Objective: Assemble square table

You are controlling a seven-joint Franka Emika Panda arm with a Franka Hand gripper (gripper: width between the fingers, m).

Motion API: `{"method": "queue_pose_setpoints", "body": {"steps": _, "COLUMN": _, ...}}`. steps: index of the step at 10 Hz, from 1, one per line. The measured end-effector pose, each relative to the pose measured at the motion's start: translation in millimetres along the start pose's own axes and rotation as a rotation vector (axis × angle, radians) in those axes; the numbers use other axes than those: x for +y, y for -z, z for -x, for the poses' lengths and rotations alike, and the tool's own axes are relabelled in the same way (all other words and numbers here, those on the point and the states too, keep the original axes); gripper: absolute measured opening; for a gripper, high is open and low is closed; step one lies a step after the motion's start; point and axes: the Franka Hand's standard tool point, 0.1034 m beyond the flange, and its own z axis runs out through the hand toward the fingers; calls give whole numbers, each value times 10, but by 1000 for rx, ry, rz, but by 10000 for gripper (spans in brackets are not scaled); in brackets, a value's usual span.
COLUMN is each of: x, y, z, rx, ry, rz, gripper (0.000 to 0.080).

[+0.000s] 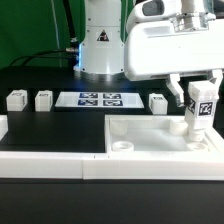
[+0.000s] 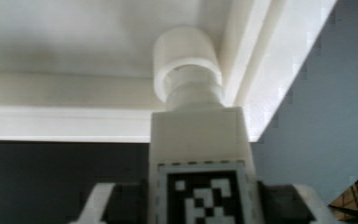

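Midway through the assembly of the square table, one leg (image 1: 203, 110) is gripped upright in the claw (image 1: 198, 100), whose jaws are clamped on its tagged sides. It is held over the tabletop (image 1: 150, 135) at the corner toward the exterior view's right. In the wrist view the leg's narrow round end is lined up with a raised round corner socket (image 2: 185, 55) just beside the rim; whether the two are touching cannot be told. The step in hand is judged to be the seating of this leg in that socket. A straight lowering, probably followed by a turn to fasten, is called for next, with the leg kept square to the socket so that it is not jammed against the rim. Three spare legs (image 1: 43, 99) are left on the black desk (image 1: 60, 125), two toward the exterior view's left and one just behind the tabletop. No brand name or readable writing is seen: only black-and-white marker patterns are carried on the legs and the marker board (image 1: 100, 99), and a triangular warning symbol (image 1: 103, 37) is shown on the robot's base.
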Motion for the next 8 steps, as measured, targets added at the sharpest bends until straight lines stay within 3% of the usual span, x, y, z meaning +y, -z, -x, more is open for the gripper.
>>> {"method": "queue_pose_setpoints", "body": {"steps": 8, "x": -31, "y": -98, "z": 8, "rx": 12, "ry": 1, "rz": -2, "gripper": 290}}
